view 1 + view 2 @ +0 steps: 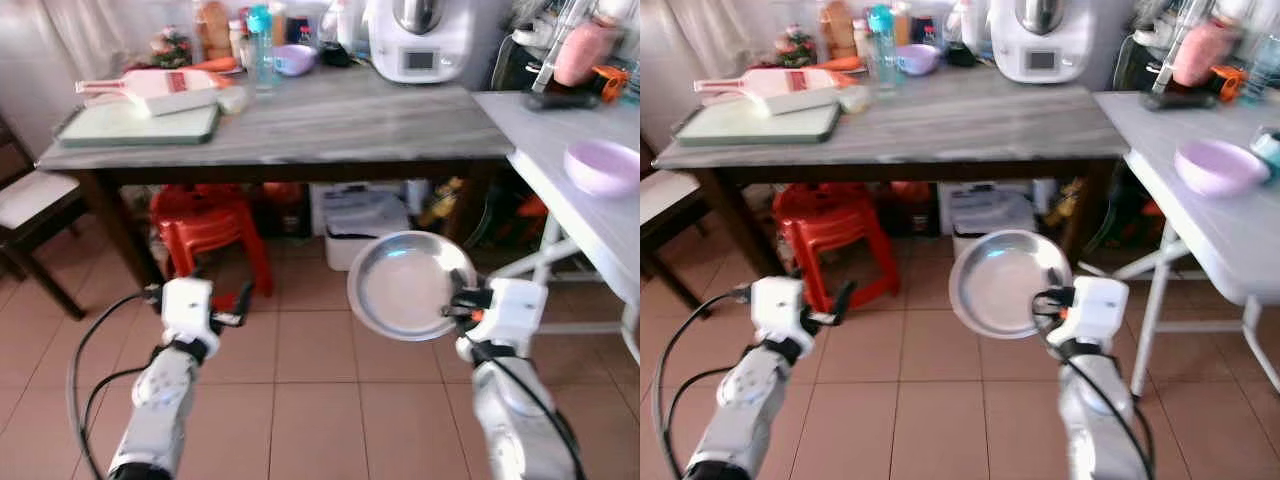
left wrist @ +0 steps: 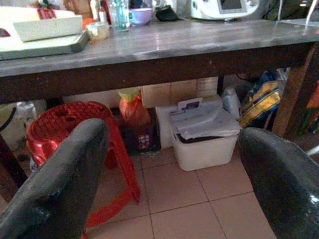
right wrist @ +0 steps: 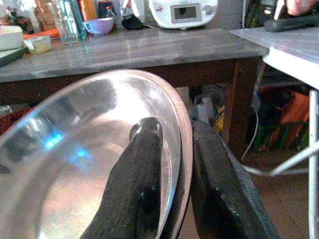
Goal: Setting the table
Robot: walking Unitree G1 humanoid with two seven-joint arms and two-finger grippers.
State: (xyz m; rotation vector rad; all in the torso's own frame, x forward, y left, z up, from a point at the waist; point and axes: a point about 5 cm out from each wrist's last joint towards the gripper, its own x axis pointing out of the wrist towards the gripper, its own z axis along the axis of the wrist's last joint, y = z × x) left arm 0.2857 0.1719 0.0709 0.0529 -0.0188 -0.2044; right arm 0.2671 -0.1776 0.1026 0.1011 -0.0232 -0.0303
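Note:
A round steel plate hangs upright over the tiled floor in front of me. My right gripper is shut on its right rim. In the right wrist view one black finger lies inside the plate and the other sits behind the rim. My left gripper is held out low on the left, open and empty. Its two fingers stand wide apart facing the space under the grey-topped table.
The grey table carries a green tray, a white appliance, bottles and a small lilac bowl. On the right, a white table bears a lilac bowl. Below are a red stool and a white bin. A chair stands at the left.

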